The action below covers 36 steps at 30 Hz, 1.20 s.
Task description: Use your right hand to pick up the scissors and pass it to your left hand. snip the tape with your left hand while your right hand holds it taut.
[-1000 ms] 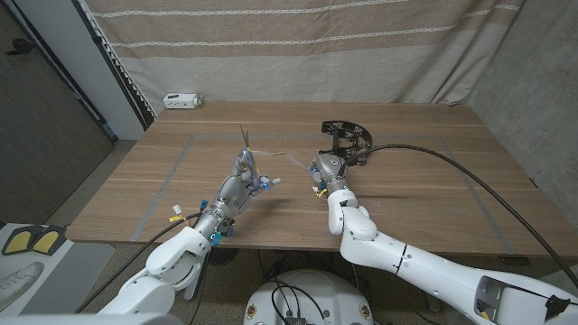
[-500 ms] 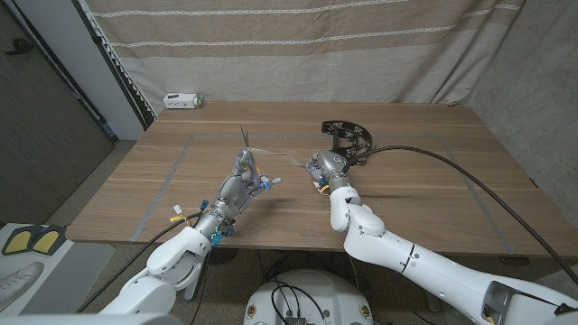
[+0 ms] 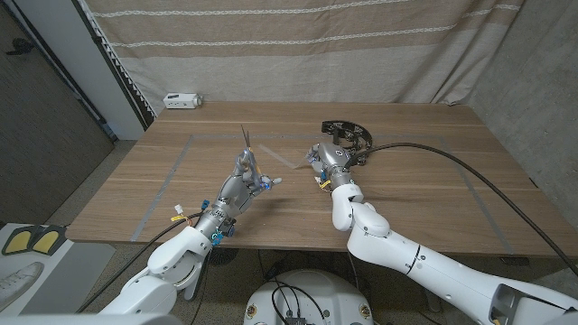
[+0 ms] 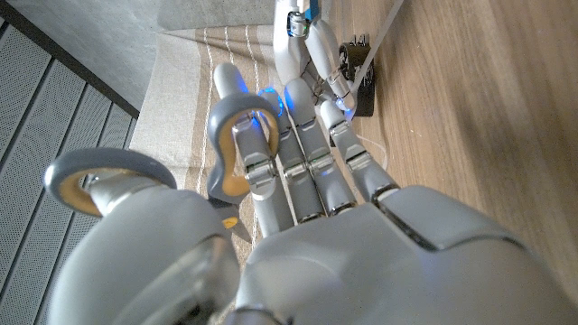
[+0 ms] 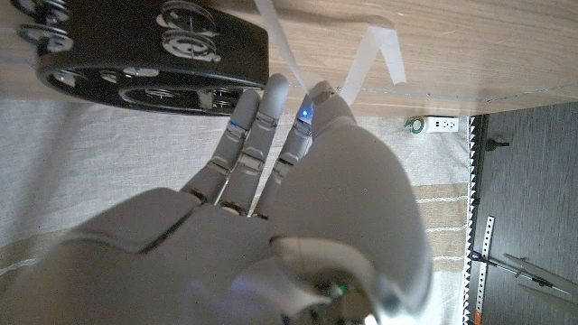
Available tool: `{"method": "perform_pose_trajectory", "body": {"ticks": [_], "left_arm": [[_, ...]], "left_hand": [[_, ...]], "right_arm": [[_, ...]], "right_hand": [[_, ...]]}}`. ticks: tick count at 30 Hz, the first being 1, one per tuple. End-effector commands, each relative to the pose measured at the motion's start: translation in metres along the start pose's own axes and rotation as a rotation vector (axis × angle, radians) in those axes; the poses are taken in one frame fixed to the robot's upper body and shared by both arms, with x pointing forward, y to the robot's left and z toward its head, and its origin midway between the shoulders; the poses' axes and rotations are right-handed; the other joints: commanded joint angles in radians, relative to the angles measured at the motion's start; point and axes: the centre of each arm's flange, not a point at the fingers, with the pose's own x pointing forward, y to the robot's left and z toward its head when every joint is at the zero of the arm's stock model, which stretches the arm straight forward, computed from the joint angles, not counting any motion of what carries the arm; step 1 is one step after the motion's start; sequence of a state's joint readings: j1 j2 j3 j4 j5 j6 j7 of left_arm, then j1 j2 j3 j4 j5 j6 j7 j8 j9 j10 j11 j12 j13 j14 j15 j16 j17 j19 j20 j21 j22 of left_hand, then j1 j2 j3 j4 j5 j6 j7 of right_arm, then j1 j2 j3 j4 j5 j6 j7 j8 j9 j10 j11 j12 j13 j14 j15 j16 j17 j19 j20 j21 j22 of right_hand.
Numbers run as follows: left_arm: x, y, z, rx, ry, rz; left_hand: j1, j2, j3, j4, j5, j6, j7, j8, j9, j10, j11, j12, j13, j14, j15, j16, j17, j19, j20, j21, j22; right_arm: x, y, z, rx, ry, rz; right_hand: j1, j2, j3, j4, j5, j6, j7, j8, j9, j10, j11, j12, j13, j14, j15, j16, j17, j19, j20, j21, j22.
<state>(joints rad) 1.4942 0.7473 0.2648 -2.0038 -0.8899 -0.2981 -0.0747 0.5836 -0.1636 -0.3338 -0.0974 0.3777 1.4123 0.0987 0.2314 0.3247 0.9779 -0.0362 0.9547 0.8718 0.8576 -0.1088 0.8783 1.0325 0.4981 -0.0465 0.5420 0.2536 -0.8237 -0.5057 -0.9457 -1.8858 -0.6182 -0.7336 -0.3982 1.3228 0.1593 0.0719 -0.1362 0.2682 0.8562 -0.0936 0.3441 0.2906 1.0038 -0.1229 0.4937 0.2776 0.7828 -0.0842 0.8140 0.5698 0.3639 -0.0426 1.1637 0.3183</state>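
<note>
The scissors (image 3: 246,149) are standing in the left hand (image 3: 242,181), above the middle of the wooden table (image 3: 433,181), with the blades pointing up and away from the robot. In the left wrist view the grey handle loops (image 4: 244,135) are sitting around the thumb and a finger.

A strip of clear tape (image 3: 280,159) is running from beside the scissor blades across to the right hand (image 3: 325,164). In the right wrist view the tape (image 5: 366,59) is passing out from between the fingertips (image 5: 307,113) of the right hand (image 5: 298,181), which are pinching it, and a second strip is leading to the black tambourine. In the head view the tambourine (image 3: 348,140) is sitting just behind the right hand, near the table's centre.

A black cable (image 3: 470,176) is crossing the table's right half from the tambourine area. A small white device (image 3: 181,100) is lying at the far left corner, in front of the striped curtain (image 3: 298,45).
</note>
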Motion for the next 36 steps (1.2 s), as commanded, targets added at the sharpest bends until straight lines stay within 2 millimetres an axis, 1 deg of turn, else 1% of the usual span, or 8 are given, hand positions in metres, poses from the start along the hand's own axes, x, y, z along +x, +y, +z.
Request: {"method": "perform_pose_trajectory", "body": {"ticks": [1,6,8,14,22,27,28,36], "left_arm": [[0.003,-0.001,-0.001,0.004,0.011,-0.011],[0.006,0.0,-0.001,0.001,0.013,-0.019],[0.006,0.0,-0.001,-0.008,0.017,-0.013],[0.007,-0.007,-0.005,0.006,0.024,-0.028],[0.015,-0.01,-0.008,-0.02,0.061,-0.088],[0.018,-0.012,-0.008,0.001,0.053,-0.094],[0.019,-0.012,-0.008,0.002,0.054,-0.097],[0.025,-0.016,-0.011,-0.016,0.079,-0.139]], "left_hand": [[-0.001,0.01,-0.004,0.007,0.004,-0.054,0.064,0.006,0.001,0.076,-0.073,0.109,0.006,0.002,-0.057,0.005,0.004,0.009,0.002,-0.006,0.003],[-0.002,0.01,-0.004,0.008,0.004,-0.052,0.066,0.006,0.001,0.078,-0.073,0.107,0.0,0.002,-0.057,0.005,0.004,0.009,0.002,-0.007,0.004],[-0.002,0.01,-0.004,0.009,0.004,-0.053,0.065,0.006,0.001,0.074,-0.072,0.116,0.014,0.001,-0.057,0.003,0.001,0.009,0.003,-0.008,0.004],[-0.002,0.007,-0.005,0.009,0.004,-0.055,0.066,0.004,-0.003,0.071,-0.07,0.118,0.017,-0.002,-0.055,0.006,0.006,0.011,0.002,-0.009,0.005],[-0.001,0.005,-0.006,0.009,0.004,-0.05,0.07,0.006,-0.003,0.071,-0.069,0.13,0.031,0.003,-0.05,0.009,0.005,0.014,-0.002,-0.006,0.011],[-0.001,0.004,-0.006,0.009,0.004,-0.05,0.071,0.006,-0.003,0.073,-0.067,0.133,0.032,0.003,-0.049,0.011,0.005,0.014,-0.002,-0.006,0.014],[0.0,0.004,-0.006,0.009,0.004,-0.043,0.075,0.009,-0.003,0.077,-0.066,0.14,0.041,0.005,-0.049,0.013,0.007,0.015,-0.001,-0.005,0.015],[0.001,0.002,-0.007,0.008,0.003,-0.046,0.075,0.011,0.0,0.069,-0.066,0.156,0.068,0.004,-0.052,0.017,0.01,0.016,-0.002,-0.005,0.017]], "right_arm": [[-0.006,-0.021,0.006,-0.017,-0.032,-0.093],[-0.007,-0.022,0.005,-0.017,-0.03,-0.097],[-0.008,-0.023,0.005,-0.017,-0.034,-0.097],[-0.009,-0.023,0.007,-0.012,-0.038,-0.1],[-0.01,-0.033,0.011,0.004,-0.053,-0.135],[-0.011,-0.039,0.013,0.006,-0.057,-0.145],[-0.011,-0.039,0.013,0.007,-0.06,-0.149],[-0.012,-0.047,0.016,0.018,-0.076,-0.175]], "right_hand": [[0.009,0.002,-0.001,0.004,-0.003,0.012,-0.003,0.007,0.003,0.057,-0.042,-0.002,0.027,0.013,-0.149,0.009,0.001,-0.002,-0.11,0.016,0.003],[0.01,0.001,-0.002,0.004,-0.004,0.014,-0.003,0.007,0.003,0.059,-0.041,-0.003,0.026,0.016,-0.149,0.012,0.001,-0.002,-0.109,0.025,0.005],[0.011,0.0,-0.002,0.004,-0.004,0.015,-0.003,0.007,0.004,0.061,-0.039,-0.003,0.025,0.017,-0.149,0.014,0.0,-0.002,-0.109,0.029,0.005],[0.01,-0.001,-0.004,0.005,-0.005,0.015,-0.002,0.007,0.004,0.065,-0.041,-0.004,0.024,0.019,-0.148,0.018,0.0,-0.007,-0.107,0.037,0.007],[0.006,-0.003,-0.008,0.009,-0.007,0.022,-0.001,0.008,0.004,0.067,-0.038,-0.007,0.023,0.024,-0.146,0.028,0.002,-0.013,-0.105,0.05,0.009],[0.004,-0.004,-0.011,0.01,-0.008,0.023,-0.001,0.008,0.004,0.067,-0.039,-0.009,0.022,0.027,-0.145,0.036,0.004,-0.017,-0.105,0.058,0.01],[0.004,-0.004,-0.011,0.01,-0.008,0.023,-0.001,0.007,0.004,0.066,-0.039,-0.01,0.022,0.028,-0.145,0.037,0.004,-0.018,-0.105,0.06,0.01],[0.004,-0.003,-0.012,0.011,-0.009,0.022,-0.004,0.005,0.004,0.063,-0.039,-0.014,0.021,0.028,-0.145,0.046,0.007,-0.024,-0.107,0.072,0.012]]}}
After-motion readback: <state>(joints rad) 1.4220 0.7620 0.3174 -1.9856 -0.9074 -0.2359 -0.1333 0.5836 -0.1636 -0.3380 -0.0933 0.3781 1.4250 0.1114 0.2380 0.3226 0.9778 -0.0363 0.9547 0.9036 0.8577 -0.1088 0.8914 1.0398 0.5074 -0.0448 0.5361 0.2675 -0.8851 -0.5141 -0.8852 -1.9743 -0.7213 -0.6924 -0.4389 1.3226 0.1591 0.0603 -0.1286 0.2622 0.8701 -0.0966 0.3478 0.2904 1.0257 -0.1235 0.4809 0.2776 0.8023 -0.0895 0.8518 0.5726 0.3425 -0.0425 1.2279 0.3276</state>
